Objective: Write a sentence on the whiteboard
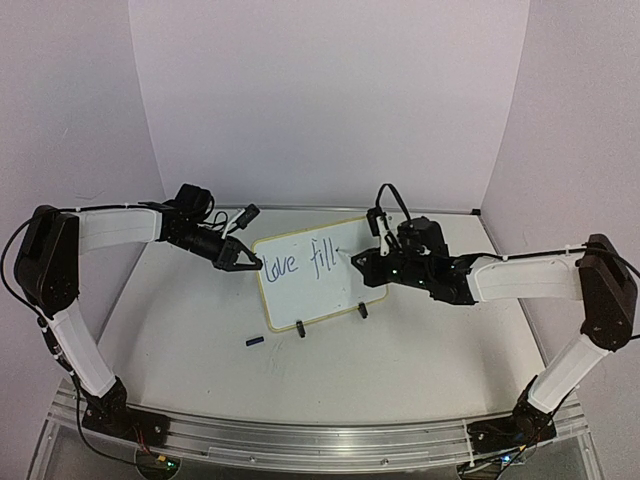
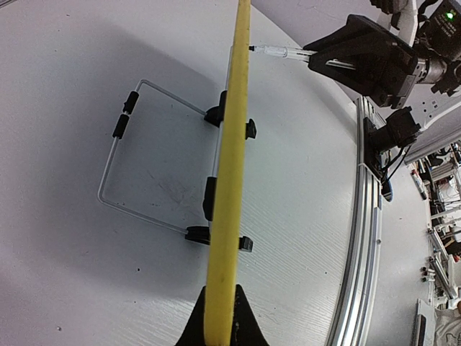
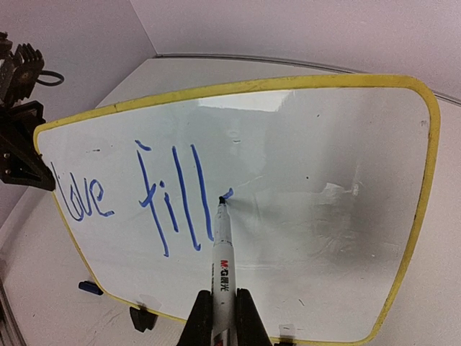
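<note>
Whiteboard [image 1: 330, 300] stood propped on its black feet mid-table [image 1: 420, 350] between both arms, left jaws pinching its yellow left rim, right jaws pinching a marker [image 3: 222, 267] whose tip touched the board just right of the blue sentence [image 3: 151, 196] (reading "love fill", one line).

A little dark blue piece [image 1: 254, 341] lies on the white table [image 1: 400, 370]. A shiny metal rail [image 1: 300, 445] runs along the table's near edge.
</note>
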`<control>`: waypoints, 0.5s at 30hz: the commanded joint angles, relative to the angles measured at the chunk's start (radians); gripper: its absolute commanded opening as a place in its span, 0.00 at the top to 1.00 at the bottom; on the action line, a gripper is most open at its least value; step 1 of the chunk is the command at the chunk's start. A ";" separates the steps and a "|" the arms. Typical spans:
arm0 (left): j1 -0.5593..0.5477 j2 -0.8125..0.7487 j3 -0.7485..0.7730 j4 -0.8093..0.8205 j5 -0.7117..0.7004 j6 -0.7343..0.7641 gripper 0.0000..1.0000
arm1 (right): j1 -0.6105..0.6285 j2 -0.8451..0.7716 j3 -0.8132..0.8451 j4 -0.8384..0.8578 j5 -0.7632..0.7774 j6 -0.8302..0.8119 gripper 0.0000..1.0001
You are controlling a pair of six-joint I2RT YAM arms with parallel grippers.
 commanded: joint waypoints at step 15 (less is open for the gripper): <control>-0.010 0.003 0.030 -0.015 -0.057 0.057 1.00 | -0.001 -0.038 -0.051 0.000 0.070 0.014 1.00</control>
